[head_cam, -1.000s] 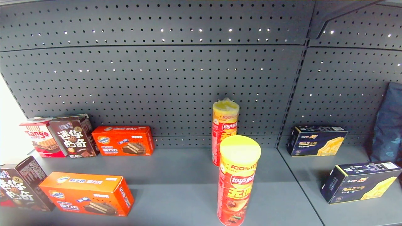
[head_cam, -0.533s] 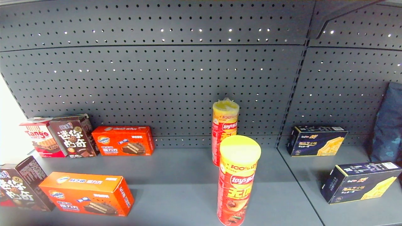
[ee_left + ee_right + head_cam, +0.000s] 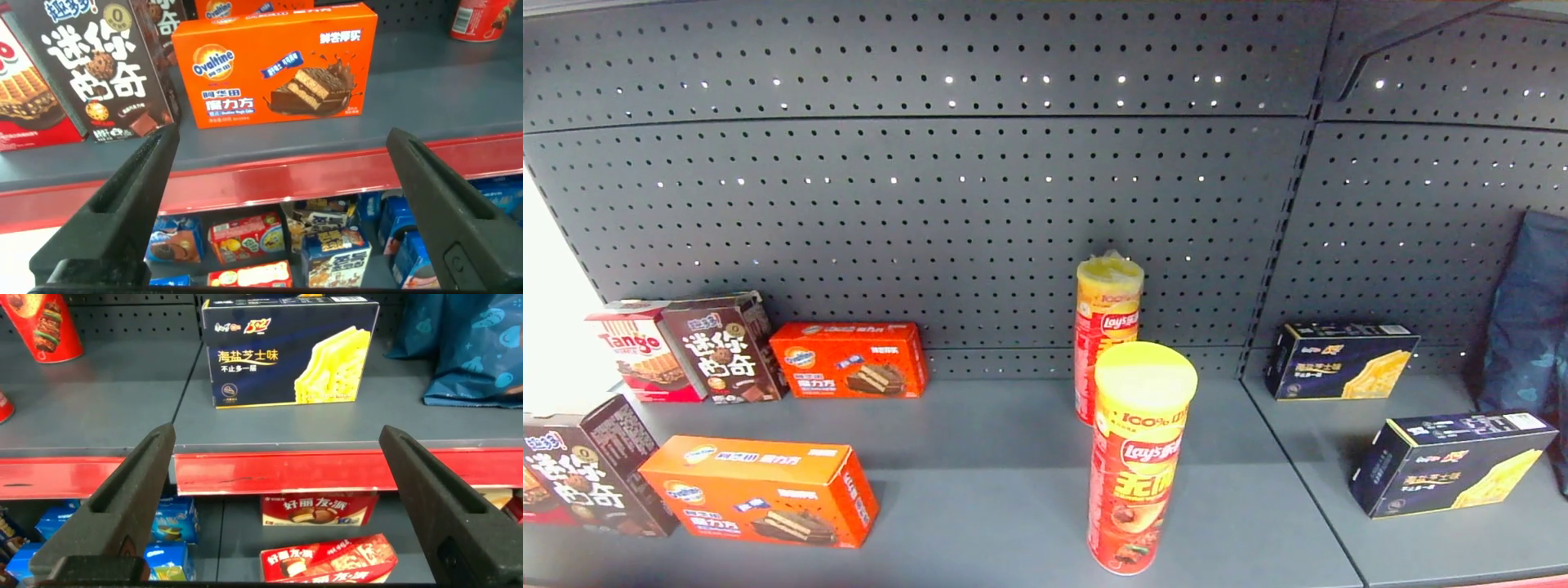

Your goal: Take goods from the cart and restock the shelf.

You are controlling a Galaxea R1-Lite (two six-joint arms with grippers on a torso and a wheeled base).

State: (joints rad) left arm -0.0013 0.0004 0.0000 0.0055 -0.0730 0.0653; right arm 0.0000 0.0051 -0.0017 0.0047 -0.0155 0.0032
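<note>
The grey shelf holds two upright red chip cans with yellow lids, one in front and one behind. My left gripper is open with nothing in it, just outside the shelf's red front edge, facing an orange wafer box and a brown cookie box. My right gripper is open and holds nothing. It hangs before the red edge, facing a dark blue box.
A second orange box, a brown box and a red box line the back left. Two dark blue boxes and a blue bag sit at the right. Snack packs fill the shelf below.
The whole head picture has shifted slightly, so the camera moved. The goods on the shelf stand as before.
</note>
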